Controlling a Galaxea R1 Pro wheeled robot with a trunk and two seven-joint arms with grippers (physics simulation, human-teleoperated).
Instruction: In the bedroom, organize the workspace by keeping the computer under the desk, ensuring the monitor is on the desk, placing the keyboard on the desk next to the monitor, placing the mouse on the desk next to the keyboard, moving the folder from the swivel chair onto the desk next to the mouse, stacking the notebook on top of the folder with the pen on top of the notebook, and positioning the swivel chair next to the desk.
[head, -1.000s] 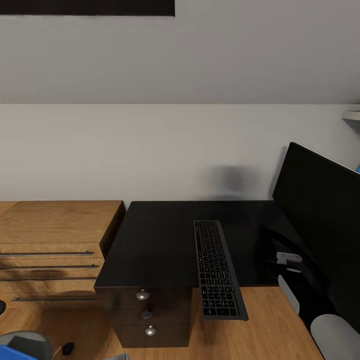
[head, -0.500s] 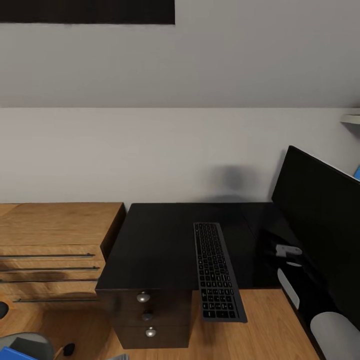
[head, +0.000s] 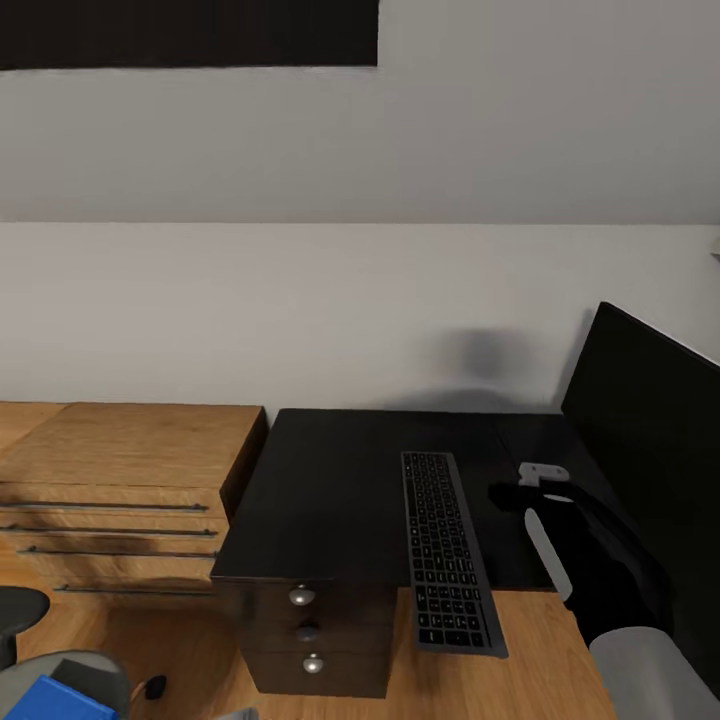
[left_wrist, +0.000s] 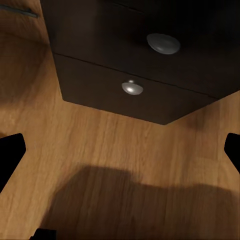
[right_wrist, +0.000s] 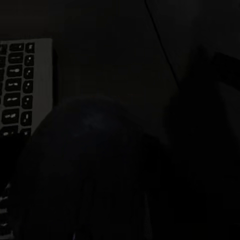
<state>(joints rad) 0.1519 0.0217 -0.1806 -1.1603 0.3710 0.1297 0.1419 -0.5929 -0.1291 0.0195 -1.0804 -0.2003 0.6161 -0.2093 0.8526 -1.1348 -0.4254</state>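
Black L-shaped surface (head: 330, 480) already bore the long dark grey keyboard (head: 444, 545) beside the wide black monitor (head: 655, 440); the blue folder (head: 45, 700) waited low by the chair, left tool (left_wrist: 120, 150) gaping empty, right tool's state unclear.

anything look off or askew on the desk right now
Yes: the keyboard lies front to back across the desk rather than along it, and its near end juts past the front edge over the floor. Nothing looks spilled or damaged.
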